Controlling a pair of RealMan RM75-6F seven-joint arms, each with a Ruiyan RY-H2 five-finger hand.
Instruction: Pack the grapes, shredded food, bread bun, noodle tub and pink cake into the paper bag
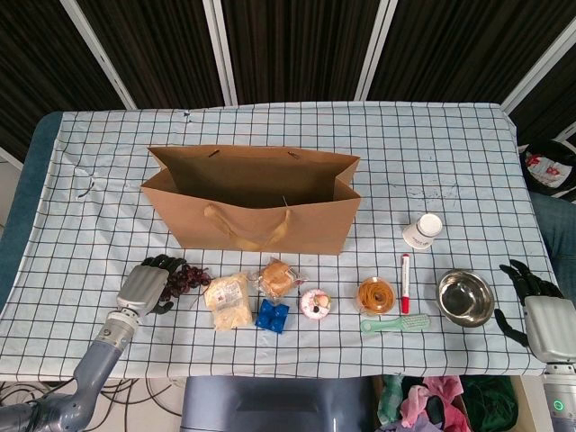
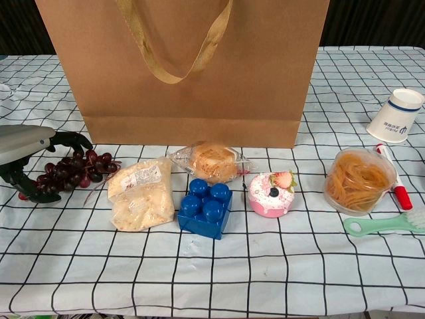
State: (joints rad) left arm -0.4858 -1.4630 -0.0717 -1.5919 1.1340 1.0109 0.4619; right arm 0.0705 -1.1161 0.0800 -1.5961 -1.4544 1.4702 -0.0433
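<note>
The brown paper bag [image 1: 252,202] stands open at mid-table. In front of it lies a row: dark grapes [image 1: 187,279], the shredded food packet [image 1: 228,301], the wrapped bread bun [image 1: 277,278], the pink cake [image 1: 315,303] and the noodle tub [image 1: 375,294]. My left hand [image 1: 148,286] rests on the table at the left end of the grapes [image 2: 73,171]. Its fingers [image 2: 72,141] and thumb are spread above and below the bunch, which still lies on the cloth. My right hand [image 1: 535,301] hovers at the table's right edge, fingers apart and holding nothing.
A blue brick [image 1: 272,316] lies just in front of the bun. A red marker [image 1: 405,283], green brush [image 1: 396,324], steel bowl [image 1: 465,297] and paper cup [image 1: 423,230] sit to the right of the noodle tub. The bag's handle [image 2: 174,46] hangs down its front face.
</note>
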